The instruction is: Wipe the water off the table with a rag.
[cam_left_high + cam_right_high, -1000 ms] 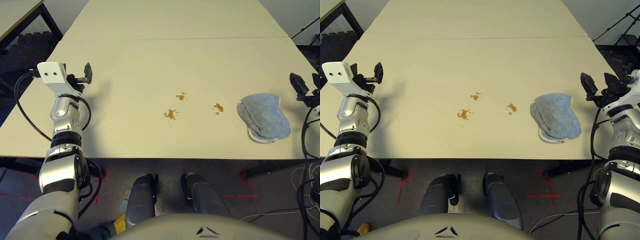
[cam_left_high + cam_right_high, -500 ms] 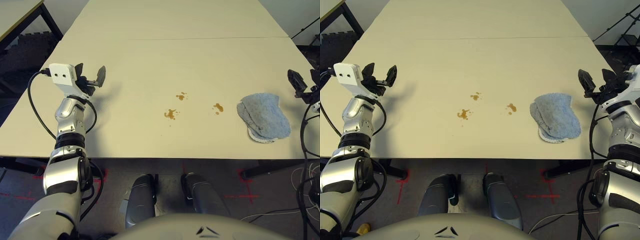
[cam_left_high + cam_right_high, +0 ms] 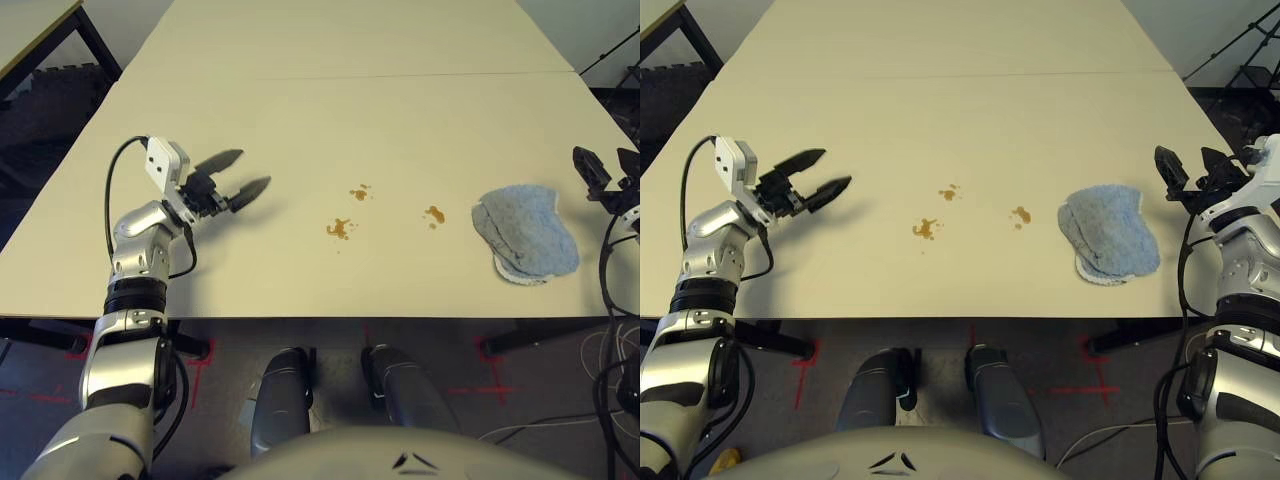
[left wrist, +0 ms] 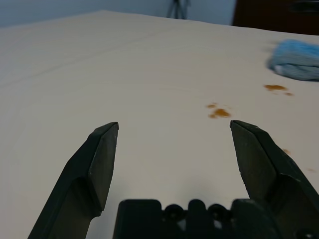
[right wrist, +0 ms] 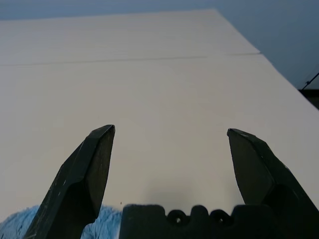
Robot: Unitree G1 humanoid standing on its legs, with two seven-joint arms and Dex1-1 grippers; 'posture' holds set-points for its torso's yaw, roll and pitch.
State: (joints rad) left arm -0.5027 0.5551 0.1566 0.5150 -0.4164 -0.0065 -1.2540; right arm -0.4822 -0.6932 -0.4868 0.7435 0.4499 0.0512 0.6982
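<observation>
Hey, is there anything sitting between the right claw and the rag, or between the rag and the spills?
Nothing visible. The right claw, open, hangs just right of the rag with only bare table between them. From the rag to the spills on its left, the tabletop is bare too.

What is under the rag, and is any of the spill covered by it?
The rag lies flat on bare table, apart from the three orange-brown splatters to its left. Whatever lies beneath the cloth itself is covered and cannot be seen.
</observation>
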